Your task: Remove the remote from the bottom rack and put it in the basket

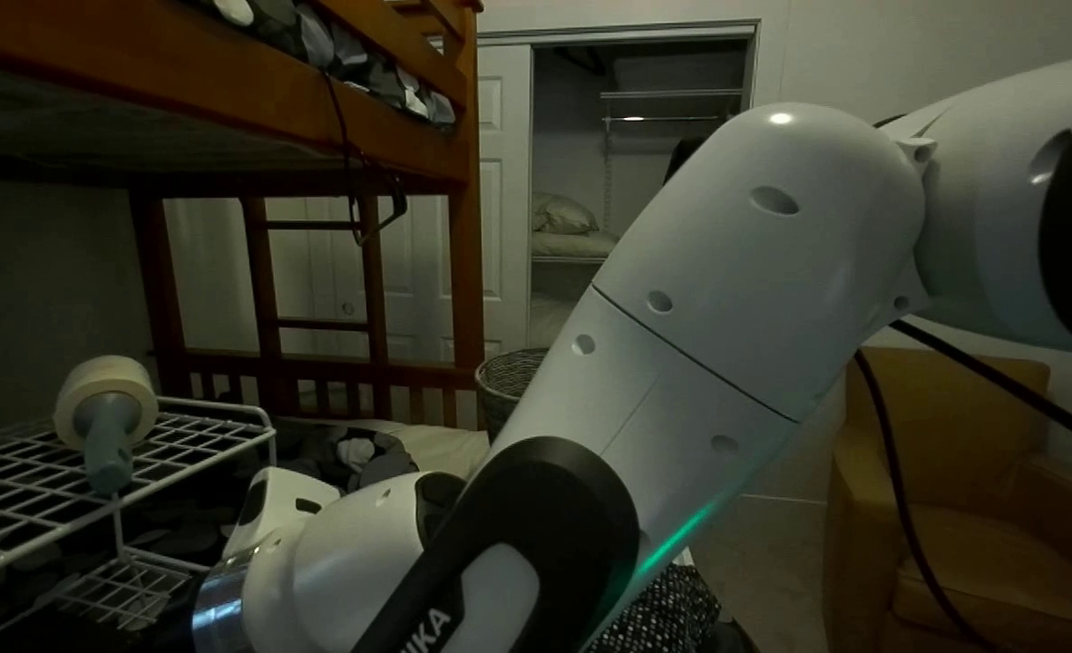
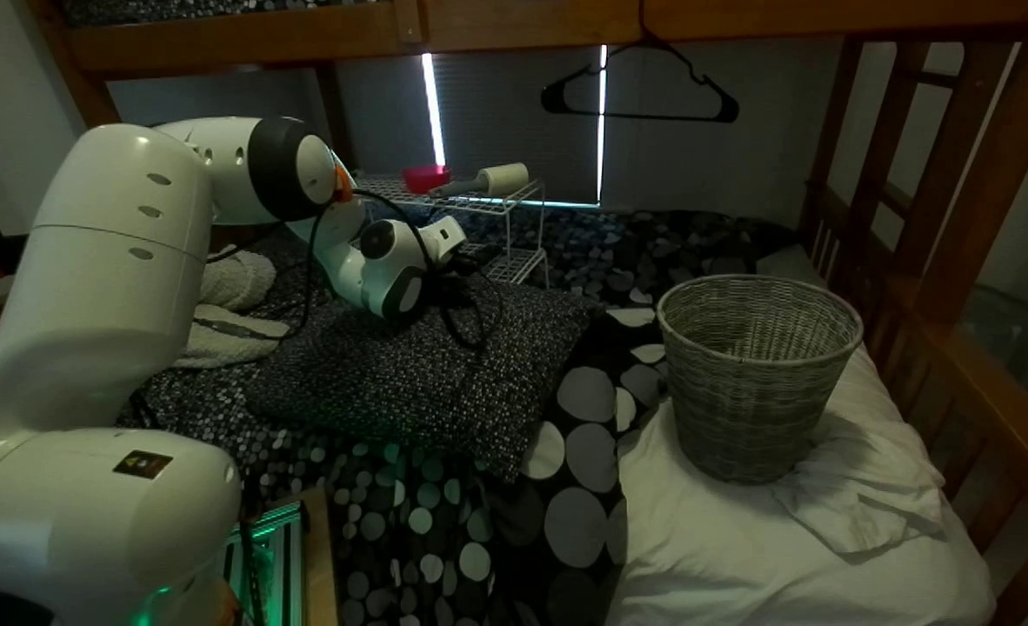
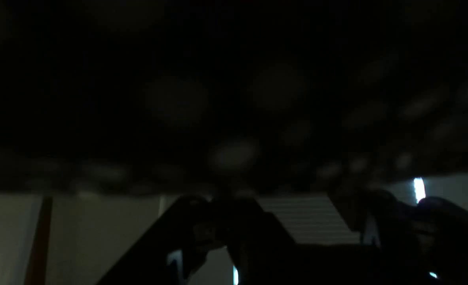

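The remote does not show in any view. The bottom rack [image 2: 518,263] is the lower tier of the white wire shelf, and it also shows in an exterior view [image 1: 128,594], partly hidden by my arm. The grey woven basket [image 2: 757,391] stands upright on the white bedding; an exterior view shows its rim [image 1: 504,372] behind my arm. My gripper [image 2: 469,271] is low, beside the rack's lower tier, dark against a black pillow. In the wrist view my gripper [image 3: 293,202] has its fingers apart, with window blinds visible between them and nothing seen held. That view is very dark.
The top tier [image 1: 182,444] carries a lint roller [image 2: 503,179] and a pink bowl [image 2: 425,178]. A speckled pillow [image 2: 427,374] lies below my wrist. The bunk bed's wooden rail [image 2: 740,22] and a black hanger [image 2: 640,113] hang above. An armchair [image 1: 962,508] stands beside.
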